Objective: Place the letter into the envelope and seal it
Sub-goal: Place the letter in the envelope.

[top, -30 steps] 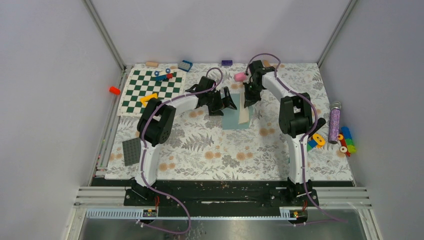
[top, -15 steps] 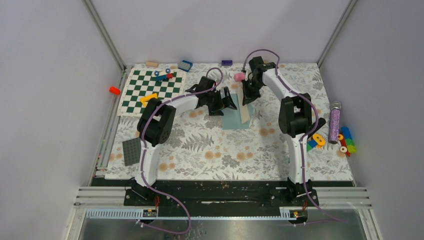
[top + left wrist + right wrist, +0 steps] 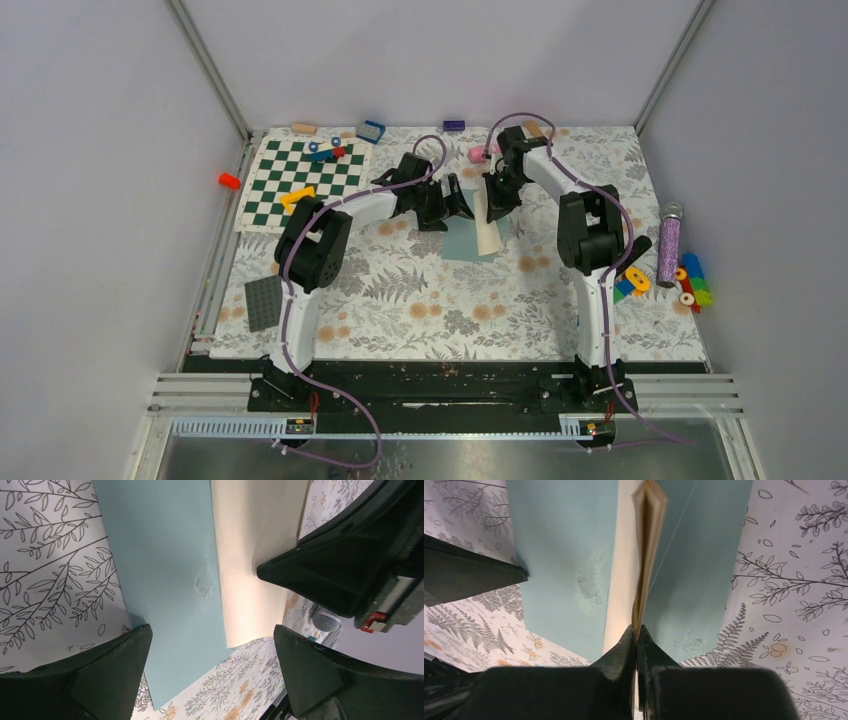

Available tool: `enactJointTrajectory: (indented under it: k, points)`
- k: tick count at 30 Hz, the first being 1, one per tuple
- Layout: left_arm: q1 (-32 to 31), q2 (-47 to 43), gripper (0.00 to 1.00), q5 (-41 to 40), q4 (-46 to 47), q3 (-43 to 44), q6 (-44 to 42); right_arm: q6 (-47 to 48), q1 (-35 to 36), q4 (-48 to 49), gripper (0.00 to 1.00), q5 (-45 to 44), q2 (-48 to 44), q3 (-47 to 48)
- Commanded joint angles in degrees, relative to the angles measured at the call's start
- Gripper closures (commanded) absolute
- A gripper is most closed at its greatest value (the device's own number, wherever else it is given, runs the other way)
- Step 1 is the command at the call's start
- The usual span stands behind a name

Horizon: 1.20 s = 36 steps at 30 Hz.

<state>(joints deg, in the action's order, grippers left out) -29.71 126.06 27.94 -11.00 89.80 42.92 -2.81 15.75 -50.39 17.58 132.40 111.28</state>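
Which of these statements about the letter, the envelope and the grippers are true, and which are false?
1. The right gripper is shut on the letter. True.
2. The left gripper is shut on the envelope. False: it stands open over the envelope.
3. The envelope lies on the chessboard. False: it lies on the floral cloth, to the right of the chessboard.
4. The letter is held over the envelope. True.
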Motion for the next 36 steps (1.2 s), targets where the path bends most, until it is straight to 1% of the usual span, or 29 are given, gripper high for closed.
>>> enactJointTrajectory:
  k: [1,8,22,36]
  points:
    - [-0.8,0.9,0.01,-3.7,-2.7,-2.1,-1.4,-0.8,0.3,3.4,1.00,-2.1,-4.1,-3.7]
    - [-0.9,0.7,0.01,-4.9,-3.2,-2.5,-1.3,-3.8,0.3,10.0,1.00,-4.8,-9.1,-12.2]
    - [-0.9,0.0,0.01,-8.2,-5.3,-3.1,-0.5,-10.9,0.0,11.5,1.00,-7.7,-13.4,-17.9]
    - [-0.9,-0.3,0.01,-8.5,-5.3,-3.1,-0.4,-13.4,-1.6,11.4,1.00,-4.7,-10.0,-17.5]
